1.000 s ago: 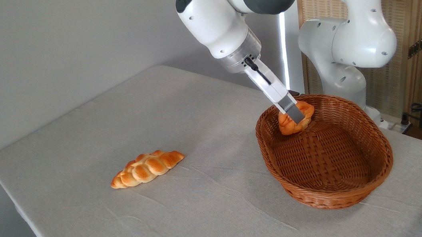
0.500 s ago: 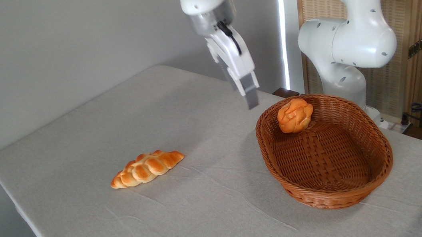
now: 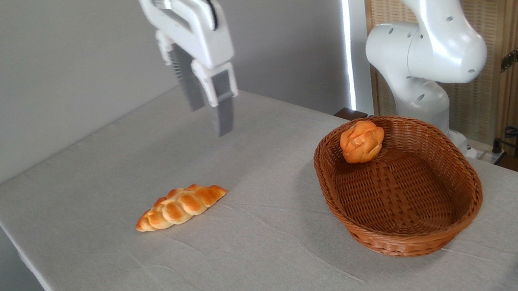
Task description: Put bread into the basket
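The bun [image 3: 362, 141] sits inside the basket [image 3: 464, 209], up at its 12 o'clock end, leaning on the sloping far wall rather than flat on the woven floor. I judge the task as good as done.

My hand [image 3: 208, 117] hangs high over the bench [image 3: 273, 262], well apart from the basket, off toward its 10 o'clock. Its two fingers are parted with a clear gap between them and it holds nothing.

From here the risks are small, and they are mine to cause. The bun is round and glossy and perched on a slope, so I expect a knock to the bench or the basket rim would roll it down to the basket floor. That is harmless unless the basket itself tips. A low sweep of the arm back toward 3 o'clock could clip the near rim and shove the light wicker across the cloth.

The braided loaf [image 3: 180, 206] lies on the bench at about 7 o'clock from the hand. Dropping straight down carelessly could nudge it, though it is no part of this job.
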Motion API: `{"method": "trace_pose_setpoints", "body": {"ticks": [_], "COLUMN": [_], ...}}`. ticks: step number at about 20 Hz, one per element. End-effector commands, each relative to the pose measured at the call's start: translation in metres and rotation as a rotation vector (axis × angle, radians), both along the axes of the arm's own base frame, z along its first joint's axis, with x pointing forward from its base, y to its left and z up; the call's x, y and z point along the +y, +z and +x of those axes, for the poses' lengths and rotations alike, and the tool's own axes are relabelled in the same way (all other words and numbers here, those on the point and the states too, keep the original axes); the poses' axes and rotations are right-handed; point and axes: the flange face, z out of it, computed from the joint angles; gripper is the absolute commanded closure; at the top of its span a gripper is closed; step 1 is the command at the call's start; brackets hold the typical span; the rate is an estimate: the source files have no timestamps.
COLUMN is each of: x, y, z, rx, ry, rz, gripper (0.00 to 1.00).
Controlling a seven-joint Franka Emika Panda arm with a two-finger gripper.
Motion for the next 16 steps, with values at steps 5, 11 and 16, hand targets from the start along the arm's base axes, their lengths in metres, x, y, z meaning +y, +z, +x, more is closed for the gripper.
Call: {"method": "trace_pose_setpoints", "body": {"ticks": [5,11,16], "x": [-0.002,-0.019,-0.026], "y": [0.01,0.001,-0.001], "z": [0.031,0.042,0.042], "rx": [-0.007,-0.044,-0.041], "ry": [0.164,0.23,0.234], "rz": [0.023,0.1,0.103], "gripper": [0.0,0.0,0.0]}}
